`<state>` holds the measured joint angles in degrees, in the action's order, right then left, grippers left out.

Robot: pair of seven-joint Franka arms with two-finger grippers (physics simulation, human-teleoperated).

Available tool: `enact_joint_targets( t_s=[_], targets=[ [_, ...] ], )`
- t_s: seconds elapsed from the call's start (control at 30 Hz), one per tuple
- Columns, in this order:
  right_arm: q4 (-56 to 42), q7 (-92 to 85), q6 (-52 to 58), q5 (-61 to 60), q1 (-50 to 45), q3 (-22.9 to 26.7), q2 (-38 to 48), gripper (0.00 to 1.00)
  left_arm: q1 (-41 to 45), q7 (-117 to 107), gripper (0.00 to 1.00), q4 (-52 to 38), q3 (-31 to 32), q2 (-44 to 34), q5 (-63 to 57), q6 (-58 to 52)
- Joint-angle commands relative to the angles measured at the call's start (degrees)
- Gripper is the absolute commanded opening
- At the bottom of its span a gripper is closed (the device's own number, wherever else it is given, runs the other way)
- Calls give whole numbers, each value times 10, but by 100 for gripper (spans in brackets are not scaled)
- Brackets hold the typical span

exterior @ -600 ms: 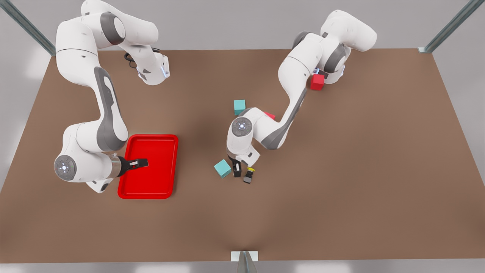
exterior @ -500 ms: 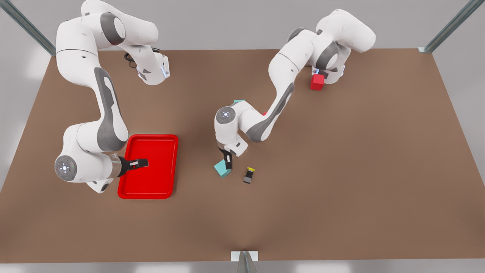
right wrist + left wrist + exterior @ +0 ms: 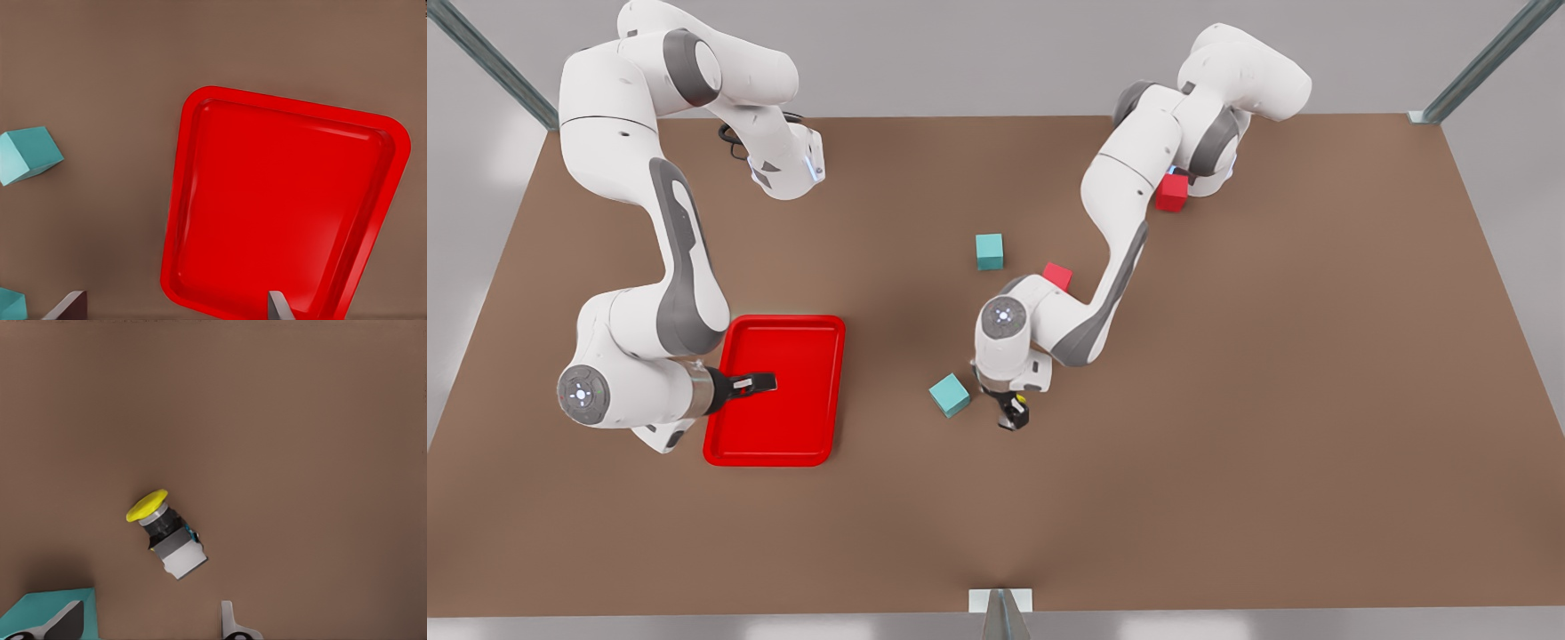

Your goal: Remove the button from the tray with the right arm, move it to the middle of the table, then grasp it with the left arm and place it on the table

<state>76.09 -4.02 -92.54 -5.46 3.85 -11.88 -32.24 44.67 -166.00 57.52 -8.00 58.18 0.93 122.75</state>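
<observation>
The button point(image 3: 1018, 412) lies on its side on the table point(image 3: 1227, 400) near the middle, yellow cap and grey body plain in the left wrist view point(image 3: 167, 537). My left gripper point(image 3: 1007, 407) hovers right over it, open, with the button on the table ahead of the fingertips point(image 3: 147, 623) and touching neither. The red tray point(image 3: 839, 373) sits at the front view's left with nothing in it point(image 3: 280, 200). My right gripper point(image 3: 763, 383) hangs open above the tray point(image 3: 175, 307).
A teal cube point(image 3: 950, 395) sits just beside the button, close to one left finger point(image 3: 40, 610). Another teal cube point(image 3: 989, 252) and a red cube point(image 3: 1057, 276) lie farther back. A second red cube point(image 3: 1172, 192) stands by the left arm's base.
The left arm swung toward the teal cube, away from the button, and has come back over the button. The button stayed on the table. The right arm held still.
</observation>
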Motion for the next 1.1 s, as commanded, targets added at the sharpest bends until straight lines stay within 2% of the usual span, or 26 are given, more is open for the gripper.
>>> enact_joint_targets(
  t_s=[0.0,0.27,0.5,0.7,1.07],
  targets=[
    [0,-1,5,1,6,2,2,100,-6,-1066,100,0,-3,0,4,-31],
    [0,-1,3,3,16,5,-2,100,-17,-1136,99,-7,-3,23,7,19],
    [0,-1,12,2,21,5,-2,100,-15,-1149,99,-3,-3,36,7,17],
    [1,4,4,1,14,5,-7,100,-27,-1186,99,-6,-3,30,79,-2],
    [1,-1,4,6,15,1,-12,100,-21,-1200,99,-6,-3,45,78,5]
  ],
)
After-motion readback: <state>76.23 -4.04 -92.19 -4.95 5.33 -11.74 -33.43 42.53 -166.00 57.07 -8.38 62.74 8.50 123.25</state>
